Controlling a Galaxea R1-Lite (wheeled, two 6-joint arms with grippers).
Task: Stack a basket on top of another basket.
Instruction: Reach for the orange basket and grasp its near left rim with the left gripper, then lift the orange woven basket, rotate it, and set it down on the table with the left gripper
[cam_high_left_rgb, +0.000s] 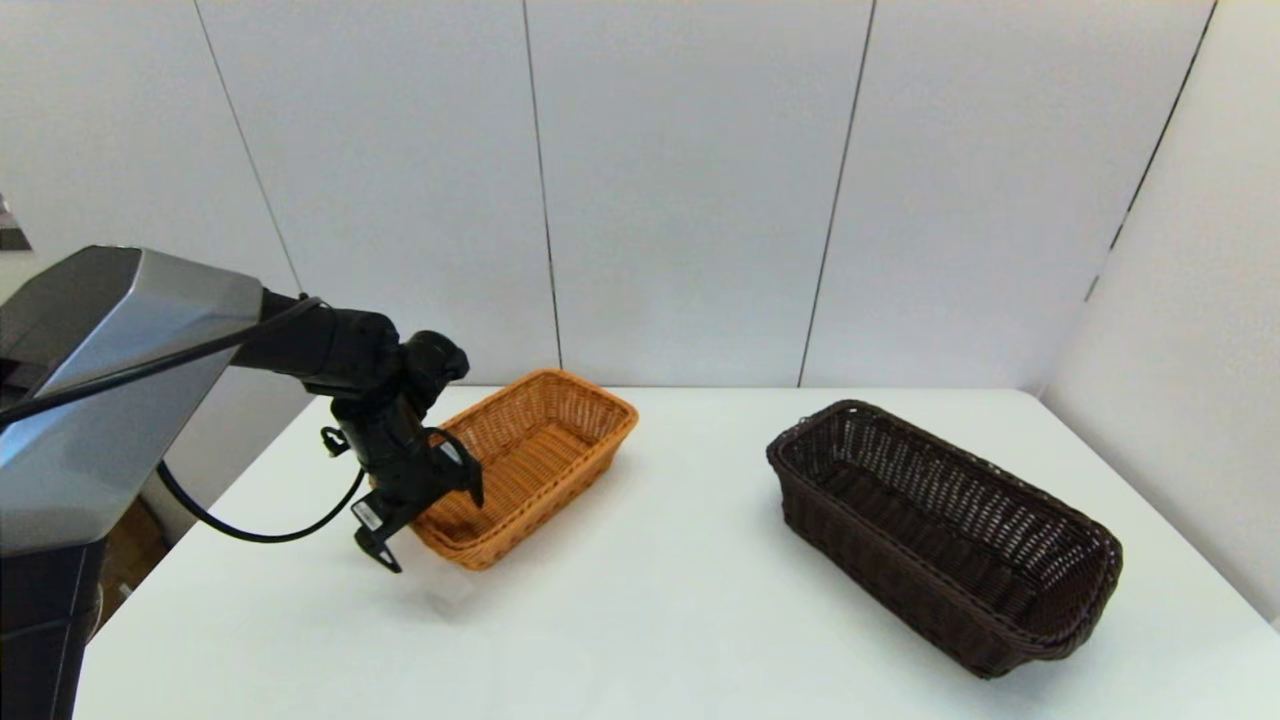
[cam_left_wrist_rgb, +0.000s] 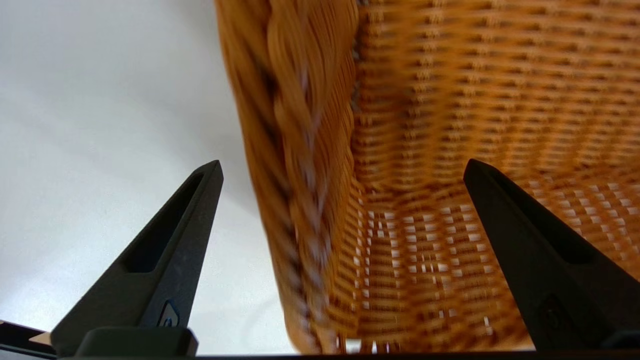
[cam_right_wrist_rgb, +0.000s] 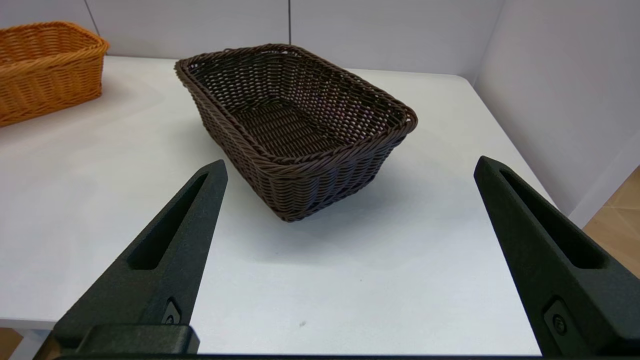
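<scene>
The dark brown basket (cam_high_left_rgb: 940, 530) stands on the right of the white table (cam_high_left_rgb: 650, 620), empty; it also shows in the right wrist view (cam_right_wrist_rgb: 300, 115). The orange-tan basket (cam_high_left_rgb: 540, 450) stands at the left rear, empty. My left gripper (cam_high_left_rgb: 430, 520) is open at that basket's near left end. In the left wrist view, the left gripper (cam_left_wrist_rgb: 342, 167) straddles the braided rim (cam_left_wrist_rgb: 295, 125), one finger outside over the table and one inside the basket. My right gripper (cam_right_wrist_rgb: 350, 162) is open, low, short of the dark basket, holding nothing. It is out of the head view.
White wall panels close off the table at the back and along the right side. The table's right edge (cam_right_wrist_rgb: 560, 210) drops to a wooden floor near the dark basket. The orange-tan basket (cam_right_wrist_rgb: 45, 65) shows far off in the right wrist view.
</scene>
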